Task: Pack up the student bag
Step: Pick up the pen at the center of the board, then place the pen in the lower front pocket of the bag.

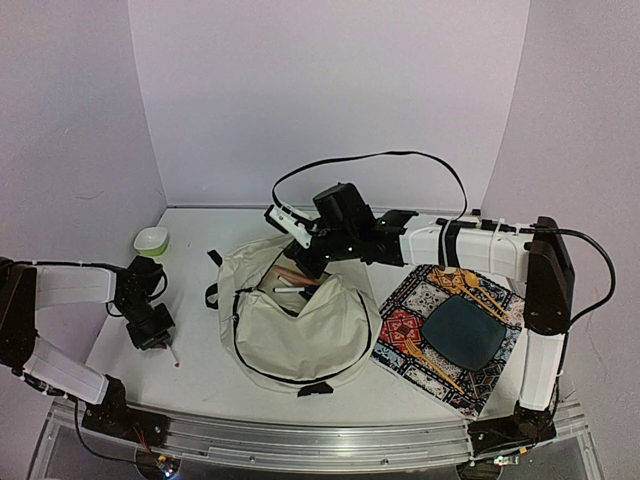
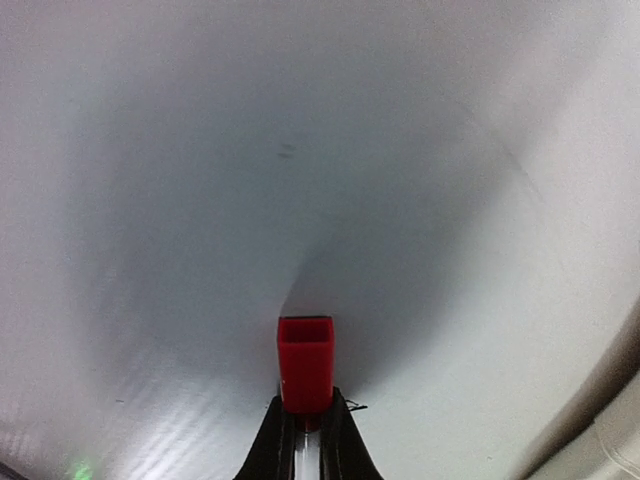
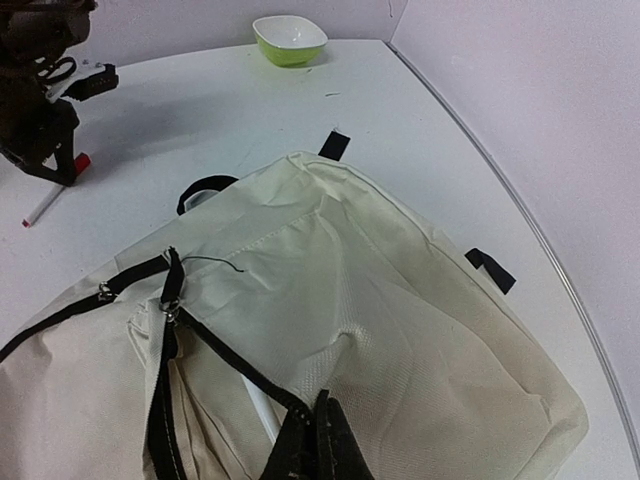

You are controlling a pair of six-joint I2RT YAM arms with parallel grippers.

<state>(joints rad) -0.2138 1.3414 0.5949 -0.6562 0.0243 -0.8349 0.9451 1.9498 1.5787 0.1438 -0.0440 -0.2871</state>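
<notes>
White tabletop (image 3: 220,110): right tool (image 3: 316,418) pinches student bag (image 3: 400,310), left tool (image 2: 305,415) grips pen (image 2: 305,362).

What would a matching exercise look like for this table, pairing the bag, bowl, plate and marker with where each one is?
Things: 1 student bag; 2 green bowl; 3 dark plate; 4 red-capped marker.
Places: A on the patterned placemat; B in the left gripper; C far left corner of the table; D mid-table, pinched by the right gripper.
Pairs: 1-D, 2-C, 3-A, 4-B.
</notes>
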